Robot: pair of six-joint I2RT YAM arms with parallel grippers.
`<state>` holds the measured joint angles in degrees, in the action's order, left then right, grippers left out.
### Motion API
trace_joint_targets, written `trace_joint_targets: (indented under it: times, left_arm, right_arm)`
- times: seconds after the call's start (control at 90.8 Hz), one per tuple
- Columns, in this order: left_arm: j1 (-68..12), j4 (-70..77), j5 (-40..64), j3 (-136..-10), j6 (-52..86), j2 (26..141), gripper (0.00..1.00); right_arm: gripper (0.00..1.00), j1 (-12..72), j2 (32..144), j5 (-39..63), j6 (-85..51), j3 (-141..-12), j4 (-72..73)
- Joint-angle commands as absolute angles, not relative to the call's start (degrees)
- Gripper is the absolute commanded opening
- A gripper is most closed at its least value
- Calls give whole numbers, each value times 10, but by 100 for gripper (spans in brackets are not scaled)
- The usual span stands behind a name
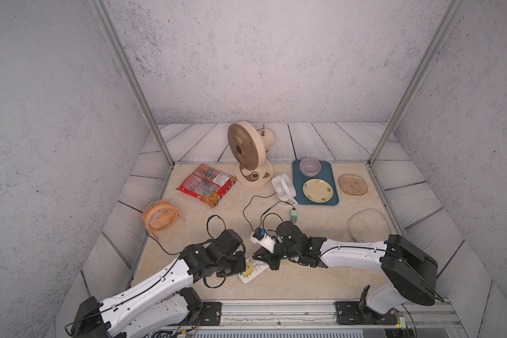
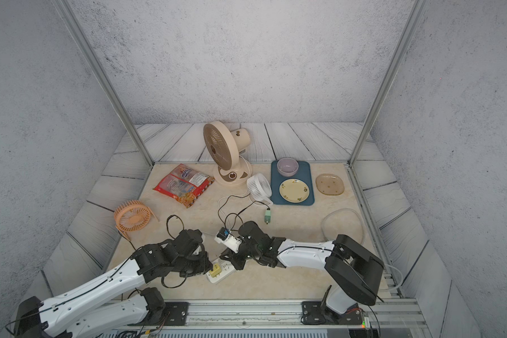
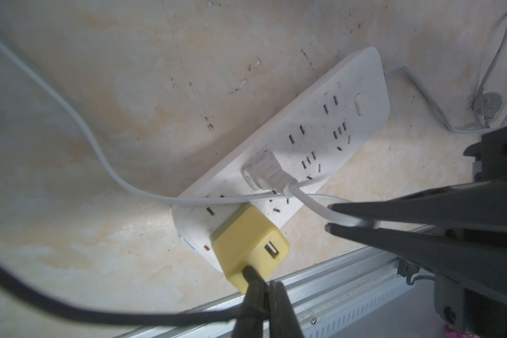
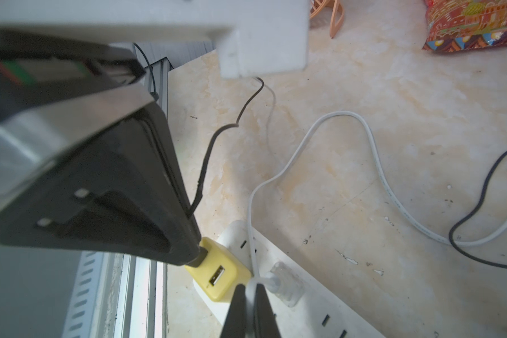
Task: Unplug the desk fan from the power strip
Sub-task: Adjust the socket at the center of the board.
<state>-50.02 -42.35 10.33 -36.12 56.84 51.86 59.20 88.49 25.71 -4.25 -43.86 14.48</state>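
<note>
So, power strip, top views: it lies flat on the table in the lower middle of the frame, between the two arms. They cover most of it, and only one white end shows in both top views.
Yellow adapter, top views: it stands plugged in that visible end of the strip.
Left gripper, top views: it comes in from the lower left, and its tips are at the yellow adapter.
Right gripper, top views: it comes in from the right and reaches down onto the strip just beside the adapter.
Beige desk fan, top views: it stands upright in the upper middle of the table, well apart from the strip.
Power strip, left wrist view: its whole length shows, with the yellow adapter at one end and a white plug seated in a socket beside it.
Left gripper, left wrist view: the jaws are clenched on the black plug, which sits in the adapter.
Right gripper, left wrist view: the jaws grasp the white cord close to the plug.
Right gripper, right wrist view: the jaws are clenched on the white cord, just beside the white plug, which sits in the power strip.
Left gripper, right wrist view: its jaws hold the black plug in the yellow adapter.
</note>
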Motion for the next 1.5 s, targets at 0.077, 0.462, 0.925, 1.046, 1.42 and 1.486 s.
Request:
trace_joint_targets:
  times: [0.077, 0.462, 0.925, 1.046, 1.42, 1.486]
  left_arm:
    - [-503, -513, 47, -305, 565, 566, 2]
    - [-504, -510, 47, -307, 563, 574, 2]
    - [-505, -513, 40, -314, 559, 579, 2]
    - [-506, -516, 36, -317, 559, 578, 2]
    - [-506, -524, 30, -321, 558, 569, 2]
    - [-506, -525, 29, -322, 558, 568, 2]
  right_arm:
    - [0, 601, 837, 316, -16, -495, 230]
    - [0, 576, 837, 291, -23, -495, 255]
    - [54, 574, 827, 363, 101, -517, 47]
    - [63, 573, 835, 346, 171, -538, -22]
    - [51, 569, 876, 312, 331, -607, -208]
    - [50, 569, 881, 315, 335, -603, -207]
